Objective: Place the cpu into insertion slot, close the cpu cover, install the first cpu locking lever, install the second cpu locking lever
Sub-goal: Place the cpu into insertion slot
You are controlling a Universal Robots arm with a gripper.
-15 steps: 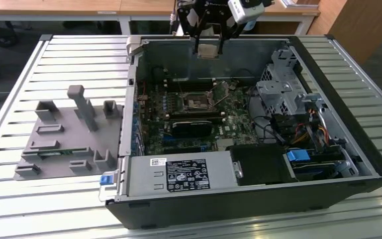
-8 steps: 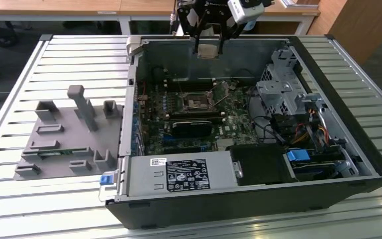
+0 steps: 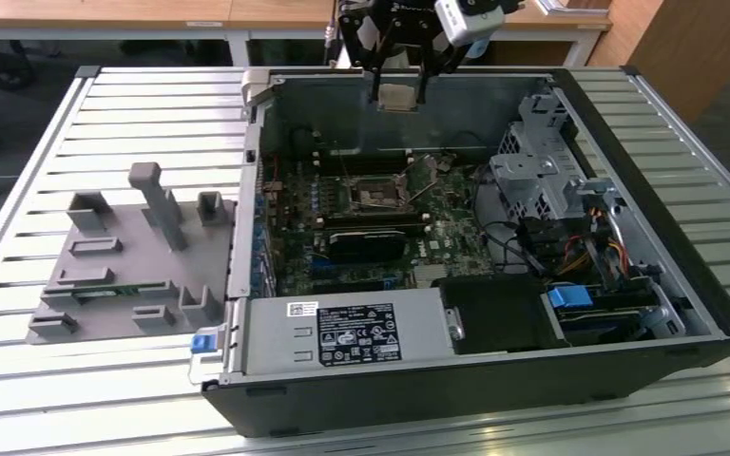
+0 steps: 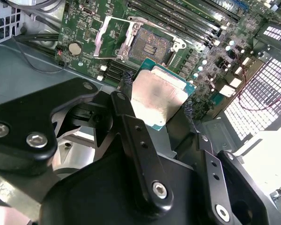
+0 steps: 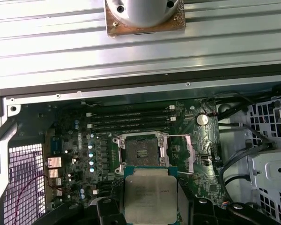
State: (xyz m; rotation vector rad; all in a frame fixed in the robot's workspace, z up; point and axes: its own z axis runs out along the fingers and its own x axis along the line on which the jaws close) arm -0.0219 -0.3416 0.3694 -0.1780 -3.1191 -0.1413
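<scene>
The tool [image 4: 157,95] is clenched on the cpu [image 4: 160,101], one finger [image 4: 127,80] on each of two opposite edges, so the chip hangs flat with its grey metal top facing up toward the wrist. There is only the one arm, and it carries the chip well above the board, not yet touching anything. The insertion slot [image 5: 143,152] lies below the tool and a little beyond the chip's free edge, so the gap to close is mostly downward with a short reach forward. The chip is square, with no long axis to speak of; in the first wrist view its edges run about parallel to the slot's edges, so I judge little turning is needed. The slot is bare, its dark centre exposed, and the cpu cover [image 4: 103,43] looks swung up and open at one side of it. Farther out from the tool sit the long memory slots [image 5: 131,121], then the walls of the computer case [image 3: 467,380] on the slatted counter [image 3: 124,104]
</scene>
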